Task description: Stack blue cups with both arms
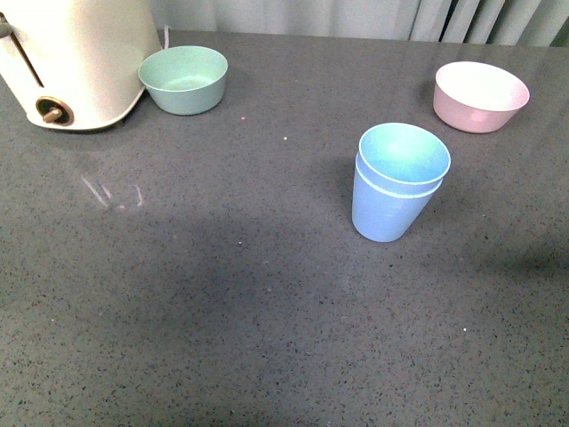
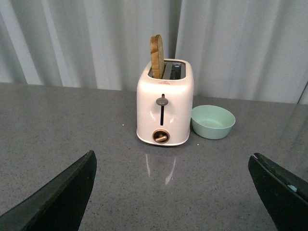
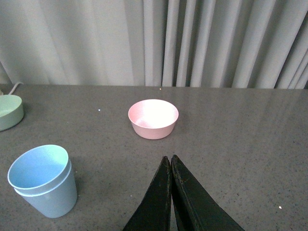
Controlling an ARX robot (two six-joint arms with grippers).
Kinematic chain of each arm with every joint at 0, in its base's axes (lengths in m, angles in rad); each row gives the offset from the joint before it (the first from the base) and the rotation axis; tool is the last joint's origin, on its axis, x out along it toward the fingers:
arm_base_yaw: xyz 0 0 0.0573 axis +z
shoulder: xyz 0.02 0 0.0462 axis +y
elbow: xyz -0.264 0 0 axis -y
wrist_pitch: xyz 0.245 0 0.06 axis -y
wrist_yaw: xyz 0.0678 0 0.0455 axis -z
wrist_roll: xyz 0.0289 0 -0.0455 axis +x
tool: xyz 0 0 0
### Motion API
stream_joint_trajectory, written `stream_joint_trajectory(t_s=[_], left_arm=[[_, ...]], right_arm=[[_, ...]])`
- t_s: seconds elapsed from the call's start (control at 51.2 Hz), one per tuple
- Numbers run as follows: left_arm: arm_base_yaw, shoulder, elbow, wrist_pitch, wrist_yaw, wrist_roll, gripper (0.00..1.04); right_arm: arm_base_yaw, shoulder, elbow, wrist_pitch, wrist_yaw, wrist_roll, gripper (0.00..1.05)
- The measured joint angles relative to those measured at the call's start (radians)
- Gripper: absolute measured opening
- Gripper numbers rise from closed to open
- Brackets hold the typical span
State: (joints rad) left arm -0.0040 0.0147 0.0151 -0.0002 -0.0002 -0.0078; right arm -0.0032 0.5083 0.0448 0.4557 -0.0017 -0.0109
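Note:
The two blue cups point(image 1: 396, 182) stand nested, one inside the other, upright on the grey table right of centre. They also show in the right wrist view point(image 3: 43, 180). Neither arm shows in the front view. My left gripper point(image 2: 173, 192) is open and empty, its black fingers point(image 2: 62, 192) spread wide above bare table, facing the toaster. My right gripper point(image 3: 170, 161) is shut and empty, its tips together over the table, apart from the cups and short of the pink bowl.
A cream toaster point(image 1: 71, 58) with a slice of bread point(image 2: 157, 57) stands at the back left. A mint-green bowl point(image 1: 184, 78) sits beside it. A pink bowl point(image 1: 480, 95) sits at the back right. Grey curtains hang behind the table.

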Motion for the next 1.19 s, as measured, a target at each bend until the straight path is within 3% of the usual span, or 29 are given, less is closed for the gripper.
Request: stream_joint_trajectory(t_s=[0.195,0.918,1.015,1.191], left_arm=[[0.000,0.000,0.000,0.000,0.000,0.000,0.96],[0.000,0.000,0.000,0.000,0.000,0.000,0.96],[0.000,0.000,0.000,0.000,0.000,0.000,0.96],[0.000,0.000,0.000,0.000,0.000,0.000,0.96]], right_arm=[[0.000,-0.050,-0.022,-0.003,0.000,0.000,0.02],[0.001,-0.325,-0.022,-0.273,0.002,0.001,0.02],[0.002,-0.465,-0.021,-0.440,0.002,0.001,0.02],[0.002,-0.501,-0.021,-0.453,0.002,0.001,0.02]])
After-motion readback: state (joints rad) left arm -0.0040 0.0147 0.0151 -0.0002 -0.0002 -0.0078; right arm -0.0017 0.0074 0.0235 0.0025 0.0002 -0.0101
